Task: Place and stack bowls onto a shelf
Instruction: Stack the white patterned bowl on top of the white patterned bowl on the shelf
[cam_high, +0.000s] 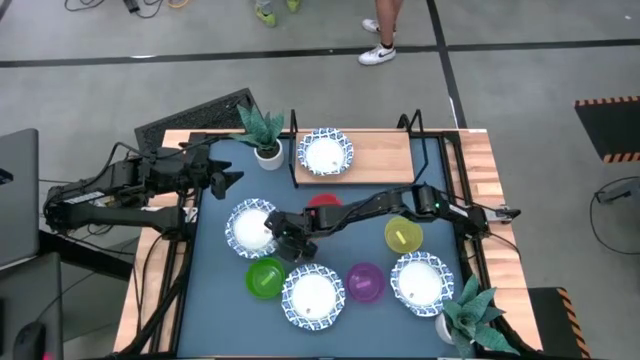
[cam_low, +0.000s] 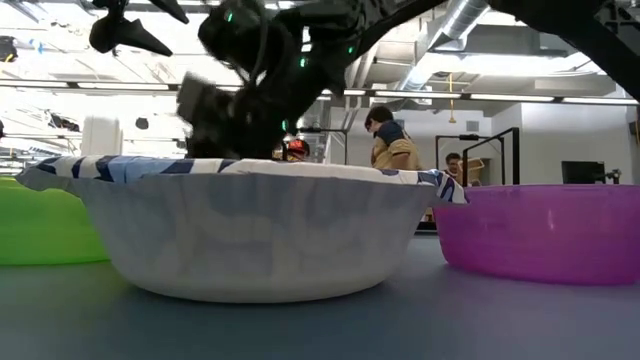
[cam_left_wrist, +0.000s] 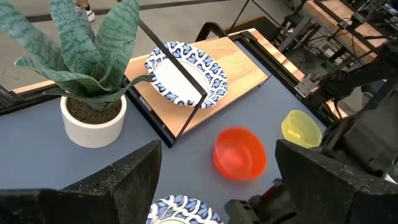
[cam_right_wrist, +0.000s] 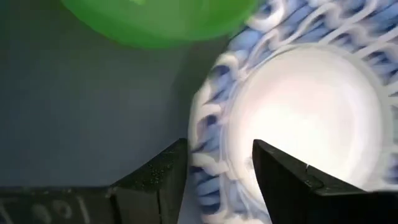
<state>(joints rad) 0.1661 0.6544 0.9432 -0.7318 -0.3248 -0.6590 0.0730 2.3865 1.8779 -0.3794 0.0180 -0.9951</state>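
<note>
My right gripper (cam_high: 287, 240) reaches across the table and is open at the right edge of a white, blue-rimmed bowl (cam_high: 250, 228). In the right wrist view its fingers stand on either side of that bowl's rim (cam_right_wrist: 211, 143), one outside, one inside; I see no touch. The green bowl (cam_right_wrist: 155, 22) lies just beyond. One blue-rimmed bowl (cam_high: 323, 153) sits on the wooden shelf (cam_high: 385, 155). The red bowl (cam_high: 322, 203), partly under my right arm, and the yellow bowl (cam_high: 403, 235), purple bowl (cam_high: 364, 282) and two more blue-rimmed bowls (cam_high: 313, 296) (cam_high: 420, 280) rest on the tabletop. My left gripper (cam_high: 228, 178) is open and empty at the left.
A plant in a white pot (cam_high: 264, 135) stands beside the shelf's left end, and another (cam_high: 468, 315) stands at the near right corner. The shelf's black frame (cam_left_wrist: 180, 74) rises over its left end. People stand in the room beyond the table (cam_low: 390, 135).
</note>
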